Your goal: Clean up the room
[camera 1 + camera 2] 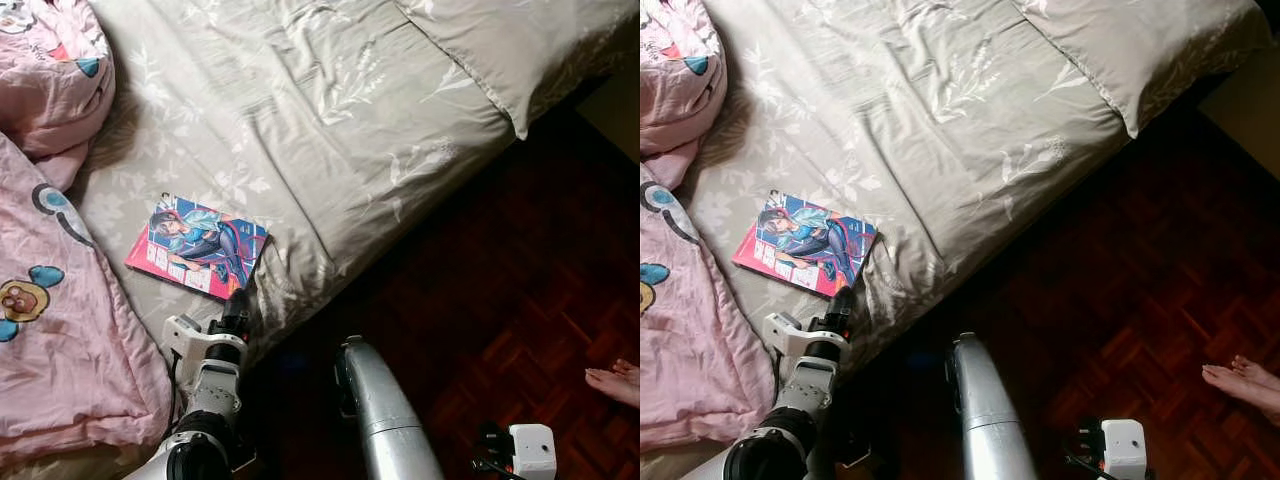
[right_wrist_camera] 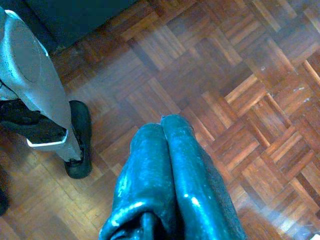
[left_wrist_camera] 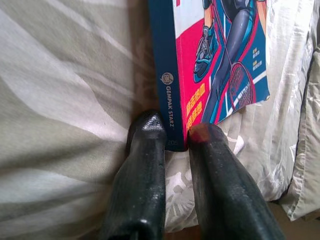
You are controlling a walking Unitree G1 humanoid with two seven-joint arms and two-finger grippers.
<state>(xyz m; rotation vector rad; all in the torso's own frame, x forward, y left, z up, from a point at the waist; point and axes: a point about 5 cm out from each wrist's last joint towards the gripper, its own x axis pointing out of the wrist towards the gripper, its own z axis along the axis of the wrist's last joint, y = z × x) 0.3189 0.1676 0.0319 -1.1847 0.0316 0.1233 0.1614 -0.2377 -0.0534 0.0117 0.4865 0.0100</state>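
One comic book (image 1: 197, 247) lies flat, spine toward left gripper (image 3: 176, 134).

1 comic book (image 1: 196, 248), 1 pillow (image 1: 520, 45), 1 pink blanket (image 1: 60, 340), 1 bed (image 1: 330, 120), 2 bare feet (image 1: 615, 382)

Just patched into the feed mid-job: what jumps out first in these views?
A bright comic book lies on the grey bedsheet near the bed's edge, beside a pink quilt. The left gripper has its fingers open at the book's spine corner. The right gripper hangs shut over the parquet floor, and a person's bare foot rests at the far right.
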